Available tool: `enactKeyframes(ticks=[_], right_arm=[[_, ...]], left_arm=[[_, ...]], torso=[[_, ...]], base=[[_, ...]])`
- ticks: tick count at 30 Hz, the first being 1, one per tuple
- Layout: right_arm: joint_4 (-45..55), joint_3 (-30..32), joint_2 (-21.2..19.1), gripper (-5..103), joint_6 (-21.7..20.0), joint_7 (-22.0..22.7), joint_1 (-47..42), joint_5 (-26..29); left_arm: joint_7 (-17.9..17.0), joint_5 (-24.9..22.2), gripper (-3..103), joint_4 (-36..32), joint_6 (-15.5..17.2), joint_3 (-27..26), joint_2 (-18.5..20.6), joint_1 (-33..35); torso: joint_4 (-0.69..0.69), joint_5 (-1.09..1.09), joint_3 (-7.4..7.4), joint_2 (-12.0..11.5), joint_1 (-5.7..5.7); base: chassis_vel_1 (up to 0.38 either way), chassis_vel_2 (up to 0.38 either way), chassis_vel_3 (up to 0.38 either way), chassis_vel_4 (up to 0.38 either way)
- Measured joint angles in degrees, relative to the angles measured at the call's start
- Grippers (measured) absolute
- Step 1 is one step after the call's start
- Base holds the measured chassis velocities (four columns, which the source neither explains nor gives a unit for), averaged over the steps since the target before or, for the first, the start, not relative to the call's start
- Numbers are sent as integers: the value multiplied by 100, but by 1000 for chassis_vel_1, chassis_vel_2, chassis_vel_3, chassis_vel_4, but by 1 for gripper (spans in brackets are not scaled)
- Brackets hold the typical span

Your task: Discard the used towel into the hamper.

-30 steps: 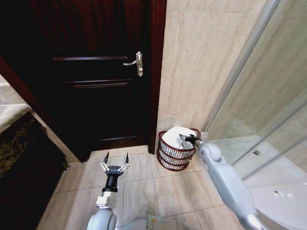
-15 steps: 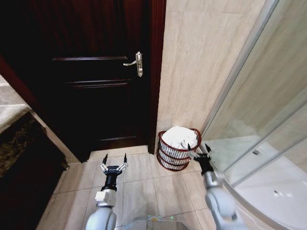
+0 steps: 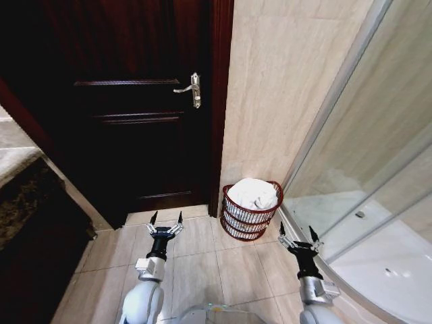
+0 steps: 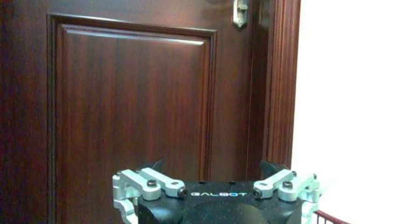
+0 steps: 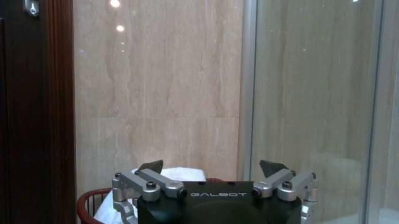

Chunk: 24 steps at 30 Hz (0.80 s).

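The towel [image 3: 253,193] already lies bundled inside the hamper [image 3: 250,222], its white folds heaped above the rim; judged from this, the discarding itself looks done, and what is left appears to be no more than bringing the arms to rest.

The right gripper [image 3: 298,235] hangs over the tiled floor [image 3: 223,260], short of the hamper and to its right, with the curved glass shower screen [image 3: 378,169] just beside it on its outer side; its fingers are spread wide and hold nothing, touching neither towel nor basket; in the right wrist view the hamper's red rim [image 5: 93,199] and the white towel [image 5: 181,174] sit just ahead of the parted fingers of the right gripper [image 5: 212,167].

The left gripper [image 3: 167,221] is parked low over the floor, the hamper off to its right and well apart; its fingers likewise stand wide apart and empty; ahead of it is the dark wooden door [image 4: 131,107], and in the left wrist view the left gripper [image 4: 212,167] points straight at those panels.
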Motion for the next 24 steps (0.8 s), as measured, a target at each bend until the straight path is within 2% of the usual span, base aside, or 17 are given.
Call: enactKeyframes(ticks=[13,21,24], right_arm=[[87,-410,-162,100,286,499,-229,-144],[189,-433,-157,100,257,504,-312,-190],[226,-428,-276,100,111,499,-298,-166]], left_arm=[[-9,-68,100,62,-316,-32,143,135],[-163,-73,100,80,-273,-10,195,122],[-265,-70,100,78,-233,-15,194,194]], torso=[[0,0,1,0,3],[0,-1,1,-1,3],[-1,0,0,-1,1]], base=[[-83,93,88,-90],[-87,95,93,-76],[-20,12,19,-11]])
